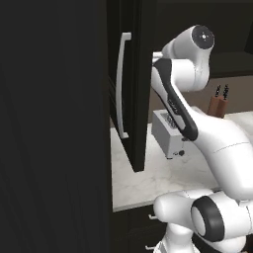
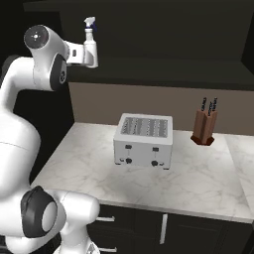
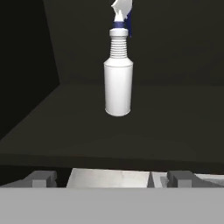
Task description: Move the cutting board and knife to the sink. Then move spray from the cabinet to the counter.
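The spray (image 3: 118,87), a white bottle with a blue-and-white trigger nozzle, stands upright on the dark shelf of the cabinet (image 3: 52,127). My gripper (image 3: 111,179) is open and faces it from a short way off, with nothing between its fingers. From the right base view the spray (image 2: 90,44) sits high in the cabinet recess (image 2: 163,44), right at the end of my raised hand. The cabinet door (image 1: 138,99) stands open, its silver bar handle (image 1: 122,84) facing left. Below lies the marble counter (image 2: 198,183). The cutting board, the knife and the sink are out of view.
A silver toaster (image 2: 144,140) stands mid-counter, below and right of the shelf. A brown knife block (image 2: 205,126) with two black-handled knives stands at the back right. The open door hangs over the counter's left part (image 1: 148,183), next to the toaster (image 1: 168,133).
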